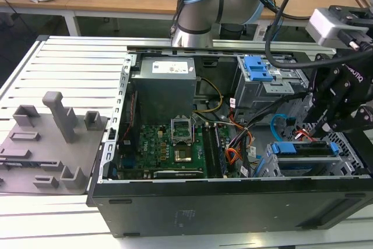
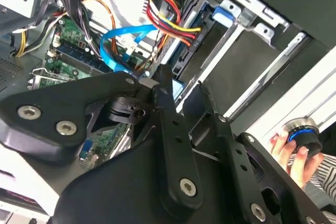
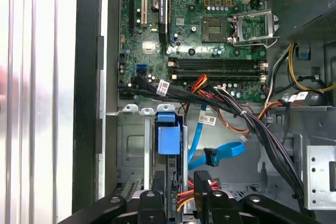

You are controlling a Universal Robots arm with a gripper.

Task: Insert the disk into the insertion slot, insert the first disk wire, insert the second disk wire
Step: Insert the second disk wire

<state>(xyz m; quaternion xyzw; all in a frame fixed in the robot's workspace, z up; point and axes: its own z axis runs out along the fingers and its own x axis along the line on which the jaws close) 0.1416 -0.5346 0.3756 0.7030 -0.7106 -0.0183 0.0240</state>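
Note:
The disk [image 1: 303, 148], silver in a bright blue carrier, sits in the insertion slot [image 1: 274, 167], the low perforated metal cage at the exterior view's right end of the open case. My black gripper [image 1: 325, 127] hovers just above the disk's end, open, its fingers straddling the blue carrier [image 2: 177, 88]. In the first wrist view the carrier's blue tab [image 3: 168, 137] lies past the gripper [image 3: 178, 203], inside the cage [image 3: 134, 145]. The second disk wire [image 3: 220, 152], a light-blue flat loop [image 2: 121, 38], hangs loose beside the disk. The first disk wire [image 3: 202, 179], a red-yellow-orange bundle [image 2: 168, 19] with a black plug, is loose too.
A taller grey bay with a blue latch [image 1: 259, 71] stands behind the cage. The motherboard [image 1: 169, 144] and black cable bundles [image 3: 252, 124] fill the case's middle. A grey fixture plate [image 1: 46, 138] lies at the exterior view's left. A person's hand [image 2: 289, 156] holds a blue-ringed knob [image 2: 302, 132].

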